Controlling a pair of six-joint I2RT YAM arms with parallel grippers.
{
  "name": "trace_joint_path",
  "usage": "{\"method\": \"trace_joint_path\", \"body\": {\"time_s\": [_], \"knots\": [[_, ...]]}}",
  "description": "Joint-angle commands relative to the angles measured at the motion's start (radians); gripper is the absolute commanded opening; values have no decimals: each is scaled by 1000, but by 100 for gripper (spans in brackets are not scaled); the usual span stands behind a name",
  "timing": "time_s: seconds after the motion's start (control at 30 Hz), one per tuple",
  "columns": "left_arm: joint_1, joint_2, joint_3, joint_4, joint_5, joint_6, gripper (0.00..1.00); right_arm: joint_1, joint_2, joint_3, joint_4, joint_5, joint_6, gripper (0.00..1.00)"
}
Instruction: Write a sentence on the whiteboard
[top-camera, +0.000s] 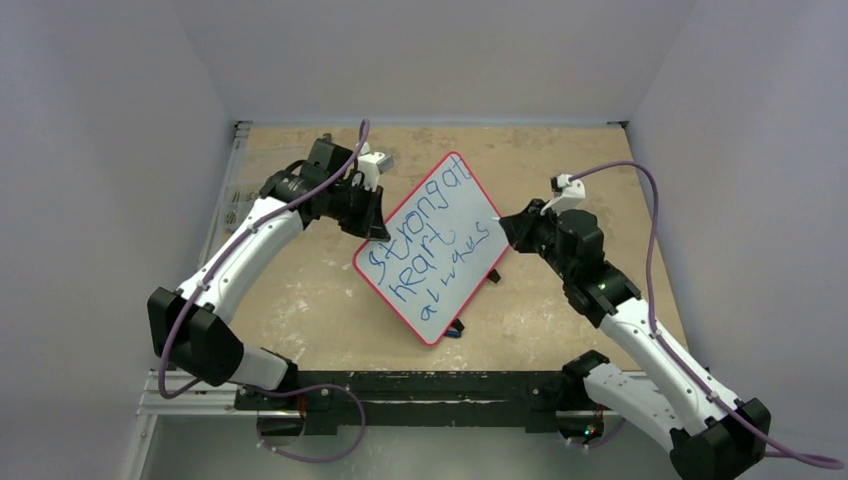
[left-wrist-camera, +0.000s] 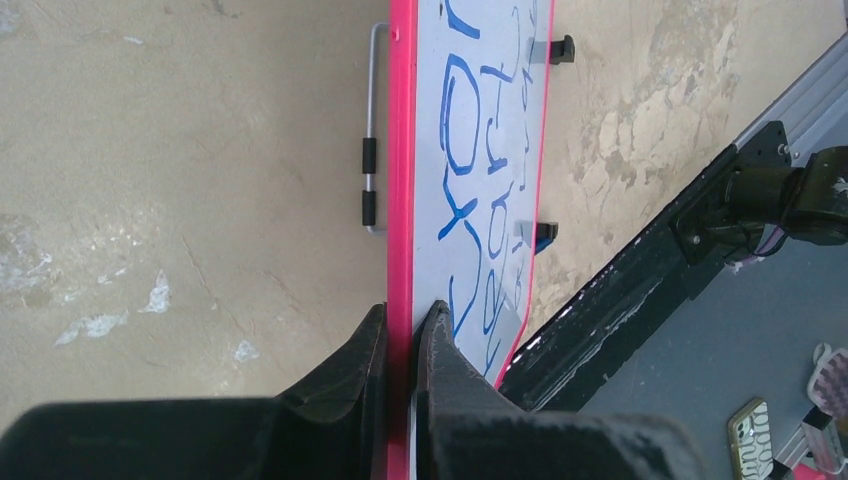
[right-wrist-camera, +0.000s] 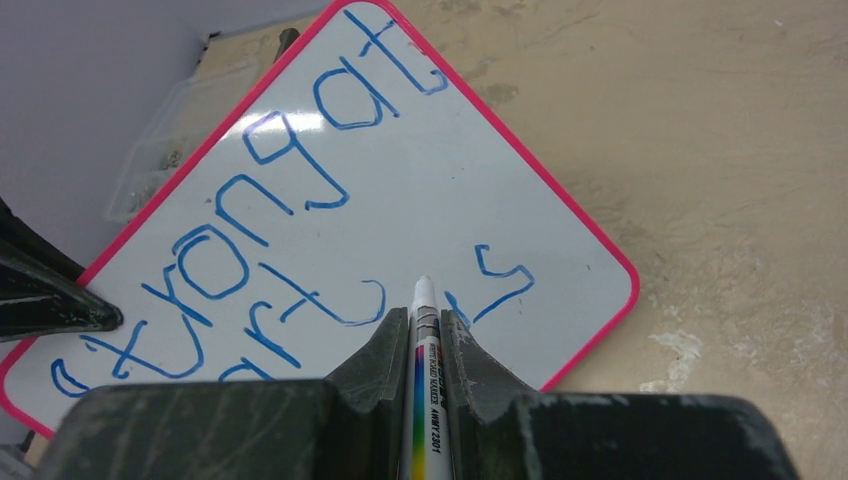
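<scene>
Top external view: the whiteboard (top-camera: 435, 250) is clamped by the left claw (left-wrist-camera: 405, 312), a marker (right-wrist-camera: 425, 400) gripped by the right claw (right-wrist-camera: 425, 322).

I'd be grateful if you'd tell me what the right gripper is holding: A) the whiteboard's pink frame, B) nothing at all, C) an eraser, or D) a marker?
D: in the right wrist view the right gripper is shut on a white marker, whose tip points at the whiteboard.
</scene>
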Motion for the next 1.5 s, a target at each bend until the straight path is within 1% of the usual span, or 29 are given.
{"method": "trace_joint_path", "body": {"time_s": [0.0, 0.3, 0.53, 0.73, 0.83, 1.07, 1.2, 1.4, 1.47], "knots": [[15, -54, -57, -93, -233, 52, 0, 0, -2, -19, 39, 17, 11, 0], [14, -54, -130, -34, -176, 8, 0, 0, 7, -46, 71, 9, 16, 0], [14, -44, -183, 11, -198, -30, 0, -1, 12, -73, 101, 25, 13, 0], [14, -56, -231, 38, -251, -59, 7, 0, 28, -76, 118, 32, 9, 0], [14, -67, -243, 46, -265, -64, 9, -1, 35, -73, 118, 31, 4, 0], [15, -80, -255, 45, -321, -76, 19, -1, 38, -82, 122, 28, 3, 0], [14, -86, -259, 53, -328, -78, 24, 0, 34, -88, 121, 27, 2, 0], [14, -84, -257, 63, -315, -79, 27, -2, 31, -88, 116, 31, -6, 0], [14, -89, -259, 71, -310, -81, 33, -2, 30, -90, 114, 33, -8, 0]]}}
